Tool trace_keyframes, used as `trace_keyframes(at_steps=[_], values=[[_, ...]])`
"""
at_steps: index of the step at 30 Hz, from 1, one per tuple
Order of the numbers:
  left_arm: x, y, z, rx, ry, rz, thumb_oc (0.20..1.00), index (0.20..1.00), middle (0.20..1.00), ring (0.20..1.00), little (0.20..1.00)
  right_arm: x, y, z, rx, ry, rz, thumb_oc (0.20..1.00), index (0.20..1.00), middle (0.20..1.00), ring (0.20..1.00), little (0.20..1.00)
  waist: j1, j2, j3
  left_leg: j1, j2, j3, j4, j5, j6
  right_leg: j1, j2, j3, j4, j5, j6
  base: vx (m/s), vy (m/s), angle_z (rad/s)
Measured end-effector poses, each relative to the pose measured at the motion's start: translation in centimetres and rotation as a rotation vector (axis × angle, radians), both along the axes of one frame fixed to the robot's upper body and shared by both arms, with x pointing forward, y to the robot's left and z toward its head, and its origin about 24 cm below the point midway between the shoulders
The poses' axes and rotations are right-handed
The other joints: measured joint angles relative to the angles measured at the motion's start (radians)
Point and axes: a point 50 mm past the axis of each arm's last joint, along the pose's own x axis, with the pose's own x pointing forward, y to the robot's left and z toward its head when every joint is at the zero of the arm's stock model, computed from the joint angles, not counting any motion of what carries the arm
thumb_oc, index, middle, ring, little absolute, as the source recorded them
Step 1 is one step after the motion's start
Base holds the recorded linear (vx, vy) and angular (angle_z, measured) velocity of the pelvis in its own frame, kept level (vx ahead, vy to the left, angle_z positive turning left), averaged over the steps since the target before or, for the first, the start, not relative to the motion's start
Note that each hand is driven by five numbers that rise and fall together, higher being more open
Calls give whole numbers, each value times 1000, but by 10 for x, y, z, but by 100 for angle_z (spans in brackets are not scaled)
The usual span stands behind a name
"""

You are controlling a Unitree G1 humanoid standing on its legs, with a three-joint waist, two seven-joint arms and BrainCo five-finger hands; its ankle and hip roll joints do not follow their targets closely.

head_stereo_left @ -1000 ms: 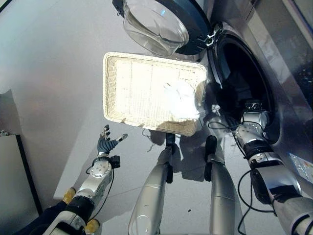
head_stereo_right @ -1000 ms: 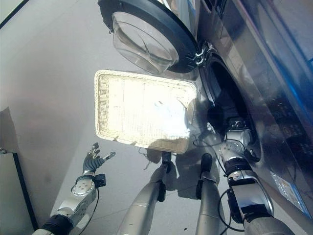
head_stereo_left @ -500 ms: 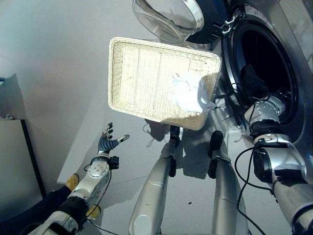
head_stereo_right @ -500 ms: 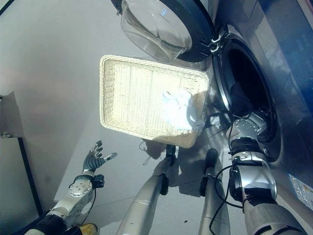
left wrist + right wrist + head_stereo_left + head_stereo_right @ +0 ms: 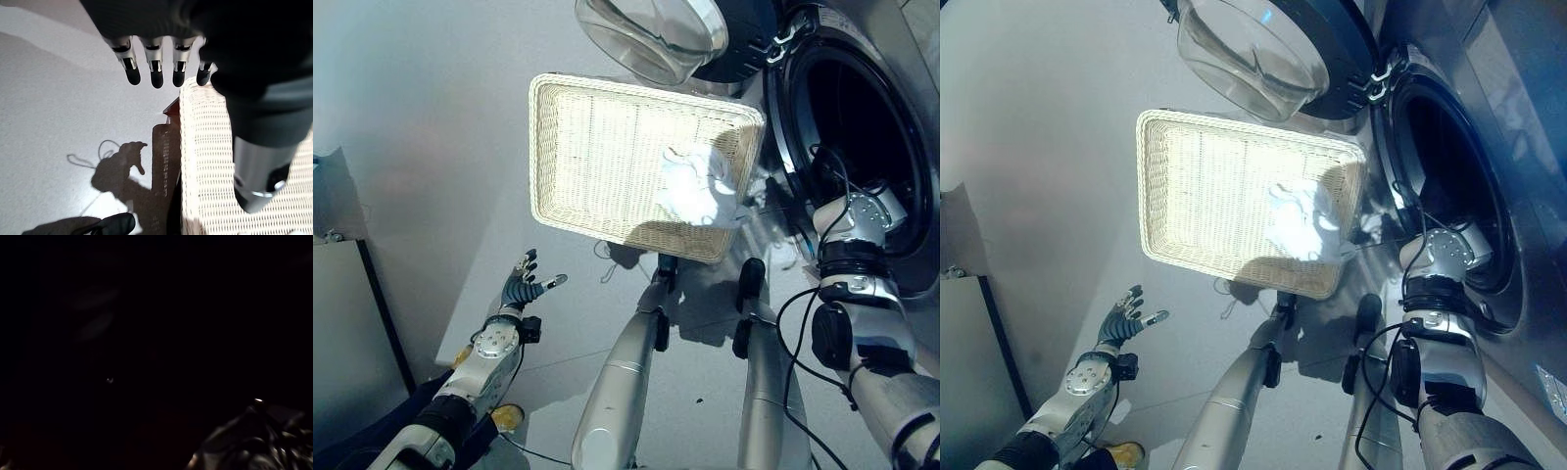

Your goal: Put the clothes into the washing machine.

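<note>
Your left hand hangs with fingers spread, well short of the wicker basket. The white garment lies crumpled, with no clear long axis, at the basket's end nearest the washing machine. Your right arm reaches into the drum; you cannot tell its fingers' state.

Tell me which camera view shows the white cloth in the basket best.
The left eye view shows it best: the white cloth lies bright and whole in the basket corner nearest the washing machine. The right eye view shows the same cloth partly in shadow. The left wrist view shows basket weave.
</note>
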Motion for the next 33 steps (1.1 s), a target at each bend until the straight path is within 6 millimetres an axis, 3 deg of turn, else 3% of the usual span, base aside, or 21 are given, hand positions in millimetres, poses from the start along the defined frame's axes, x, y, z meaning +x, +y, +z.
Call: trace_keyframes(at_steps=[9,14,22,25,33], values=[[-2,-2,-7,-4,47,0,1000,1000,1000,1000,1000,19,27,-2,-218,-12,249,1000,1000,1000,1000,1000,-46,-1,1,4,2,-5,14,-5,0,12,5,1,4,3,1,2,7,0],[-4,-14,-17,-18,76,-22,1000,1000,1000,1000,1000,32,31,-17,-437,49,360,1000,1000,1000,1000,1000,-63,-1,1,16,3,-19,15,-6,-2,31,8,-7,-1,4,0,-11,6,2],[-8,-30,-31,-59,108,-30,1000,1000,1000,1000,1000,23,19,-54,-776,335,361,1000,1000,1000,1000,1000,-75,-1,1,1,4,-24,-22,10,2,23,12,-13,-49,27,6,-30,20,0],[-5,-35,-30,-80,94,-28,1000,1000,1000,1000,1000,25,26,-50,-904,360,378,1000,1000,1000,1000,1000,-97,-2,1,-13,4,-23,-29,13,6,11,12,-12,-62,38,8,-17,26,-2],[-4,-37,-30,-94,81,-10,1000,1000,1000,1000,1000,27,35,-55,-986,373,434,1000,1000,1000,1000,1000,-112,-13,9,-10,6,-23,-36,16,6,21,14,-16,-81,43,9,-25,16,-1]])
